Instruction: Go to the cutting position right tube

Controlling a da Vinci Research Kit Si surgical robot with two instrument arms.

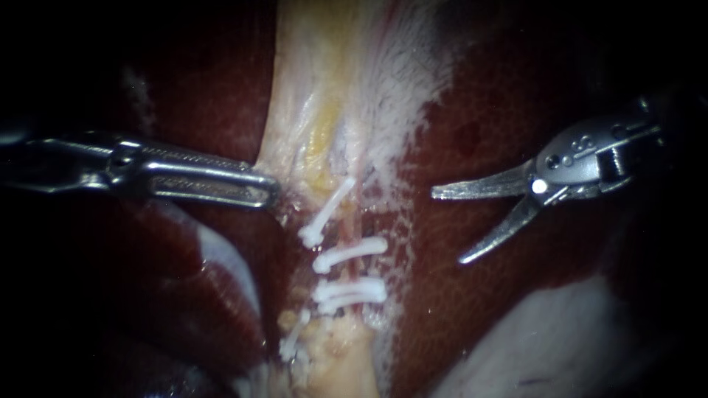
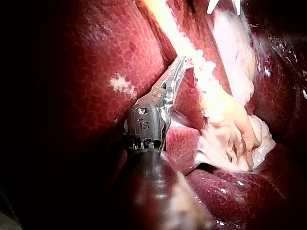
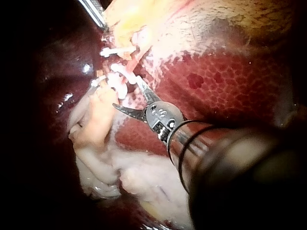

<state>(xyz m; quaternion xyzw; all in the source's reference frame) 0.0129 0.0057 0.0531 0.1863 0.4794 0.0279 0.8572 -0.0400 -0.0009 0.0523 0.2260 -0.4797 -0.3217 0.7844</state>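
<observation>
Right instrument [image 1: 449,228] blades parted, gripping nothing, tips aimed left; right tube [image 1: 355,271] lies left of them, near but apart, running near-to-far between white clips [image 1: 350,253], so the approach looks crosswise.

Bare liver [image 1: 479,133] between right instrument [image 1: 449,226] and clips [image 1: 346,254]; only narrow gaps of tube [image 1: 354,271] between stacked clips.

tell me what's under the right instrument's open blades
Bare dark red liver shows in the gap between the right instrument's open blades, which hold nothing. Whatever lies directly beneath the metal is covered.
</observation>
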